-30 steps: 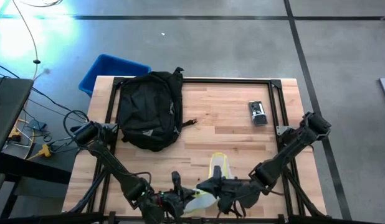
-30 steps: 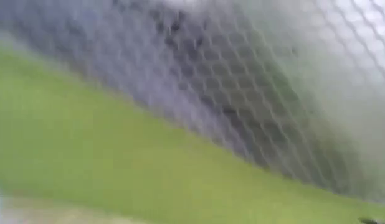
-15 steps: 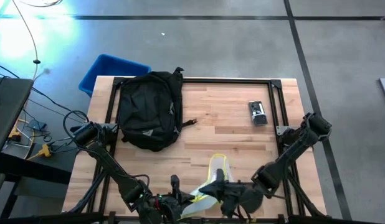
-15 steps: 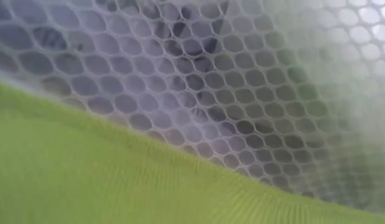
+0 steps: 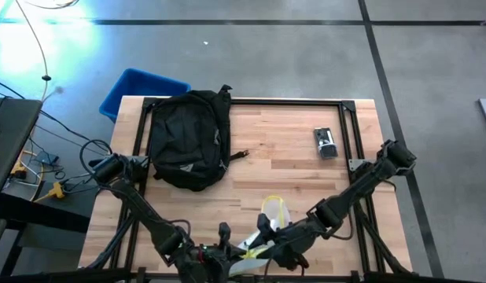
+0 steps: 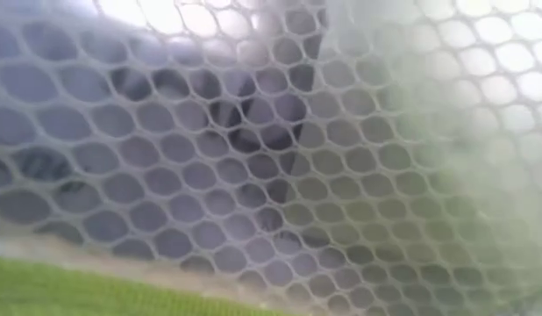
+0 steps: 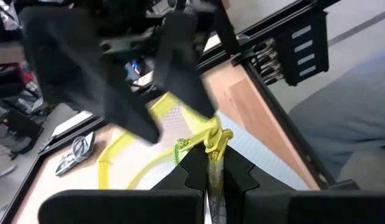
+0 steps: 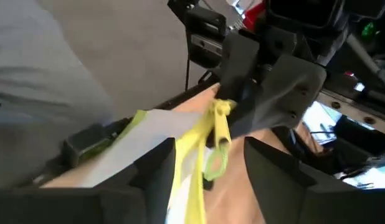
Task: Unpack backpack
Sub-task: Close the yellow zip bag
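At the table's near edge, I have both grippers on a clear mesh pouch (image 5: 266, 228) with yellow trim, while the backpack (image 5: 189, 138) lies flat and untouched at the far left corner, beside a blue bin (image 5: 141, 86) that sits just off the table. My left gripper (image 7: 216, 180) is clamped on the pouch's yellow tie just below its knot, fingers pressed together around the fabric, as the left wrist view shows plainly. My right gripper (image 8: 208, 155) faces it from the other side with its fingers standing apart and the yellow tie running between them, not pinched. The low view is filled by the pouch's mesh hanging right against the lens, so it tells me nothing else. A small silvery packet (image 5: 326, 143) lies well apart on the table's far right. I judge that the pouch is out of the bag and I am working on its knotted yellow tie; the step in hand is the pouch, not the backpack. The next move calls for the right fingers to close squarely on the tie while the left holds it taut, without twisting the soft mesh or dragging it over the table's edge.
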Action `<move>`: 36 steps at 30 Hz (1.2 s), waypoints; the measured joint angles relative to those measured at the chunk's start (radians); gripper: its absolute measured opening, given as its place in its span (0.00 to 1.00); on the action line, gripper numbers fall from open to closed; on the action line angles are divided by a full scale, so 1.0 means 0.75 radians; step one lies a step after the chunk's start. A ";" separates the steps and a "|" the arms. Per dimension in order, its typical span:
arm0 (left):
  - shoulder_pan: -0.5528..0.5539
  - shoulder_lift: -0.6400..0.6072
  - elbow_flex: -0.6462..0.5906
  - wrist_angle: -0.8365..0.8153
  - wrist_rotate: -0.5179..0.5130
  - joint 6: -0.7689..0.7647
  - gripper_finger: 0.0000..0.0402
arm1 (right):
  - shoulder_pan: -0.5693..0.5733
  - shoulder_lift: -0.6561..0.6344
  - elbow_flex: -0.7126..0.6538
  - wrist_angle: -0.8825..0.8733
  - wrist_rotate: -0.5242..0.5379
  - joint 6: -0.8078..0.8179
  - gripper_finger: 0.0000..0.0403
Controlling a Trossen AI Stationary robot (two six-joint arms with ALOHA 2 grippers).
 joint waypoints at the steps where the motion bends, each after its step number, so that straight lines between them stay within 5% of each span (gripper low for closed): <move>1: 0.003 0.000 0.000 0.000 0.000 0.000 0.00 | -0.003 0.005 0.000 0.007 0.002 0.022 0.45; 6: 0.014 0.000 0.000 -0.018 -0.005 0.054 0.00 | -0.032 0.019 0.000 0.019 0.019 0.122 0.42; 12: 0.026 0.000 0.000 -0.238 -0.106 0.403 0.00 | -0.079 0.028 0.000 0.018 0.030 0.168 0.30; 19: 0.171 -0.029 0.001 -0.771 -0.572 0.447 0.00 | -0.079 0.003 -0.001 -0.127 0.492 0.120 0.19; 26: 0.361 -0.059 0.000 -0.818 -0.509 0.440 0.00 | -0.010 -0.076 -0.001 -0.442 0.790 0.251 0.19; 31: 0.344 -0.054 -0.030 -0.668 -0.301 0.421 0.00 | -0.026 -0.135 -0.055 -0.724 0.713 0.444 0.19; 36: 0.264 -0.052 -0.057 -0.617 -0.283 0.378 0.00 | -0.046 -0.205 -0.322 -0.377 0.594 0.307 0.19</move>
